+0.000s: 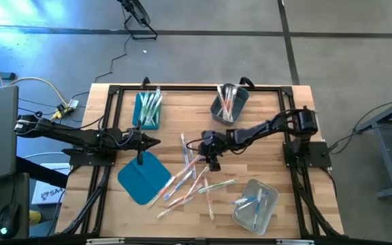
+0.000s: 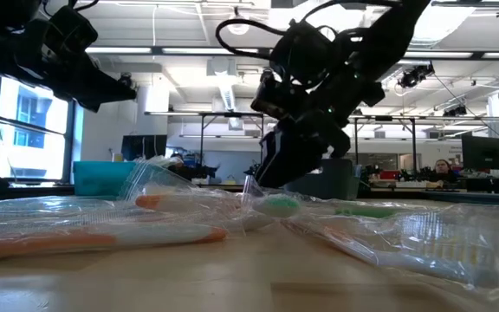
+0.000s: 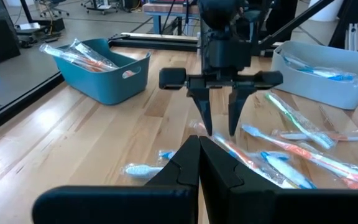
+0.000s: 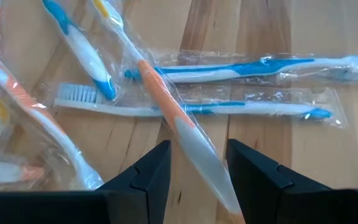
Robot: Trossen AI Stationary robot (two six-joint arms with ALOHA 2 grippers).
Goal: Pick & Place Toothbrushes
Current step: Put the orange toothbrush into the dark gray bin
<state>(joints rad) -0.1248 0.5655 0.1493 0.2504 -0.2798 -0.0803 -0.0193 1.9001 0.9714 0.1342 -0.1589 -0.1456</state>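
Right gripper (image 1: 213,165): held low over the middle of the wooden table (image 1: 264,146), fingers parted with a clear gap; nothing is seen clamped between them.
Orange-handled toothbrush (image 4: 179,124): laid slantwise on the table inside a clear wrapper, its pale end lying in the gap between the right gripper's two dark fingers (image 4: 148,168); contact cannot be told.
Toothbrushes (image 1: 192,180): scattered loose over the middle and near part of the table, overlapping, just under and beside the right gripper.
Left gripper (image 1: 156,142): held above the table near the teal lid (image 1: 141,178), fingers pressed together on nothing.
Materials and shapes: the toothbrushes are thin sticks, white with blue, orange or green parts, each sealed in crinkled glossy film; the table is pale, grained planks.
Teal bin (image 1: 147,109): rectangular, opaque, with wrapped brushes inside.
Grey bin (image 1: 229,103): rectangular, with brushes standing in it.
Clear bin (image 1: 256,204): translucent, rounded corners, blue brushes within.
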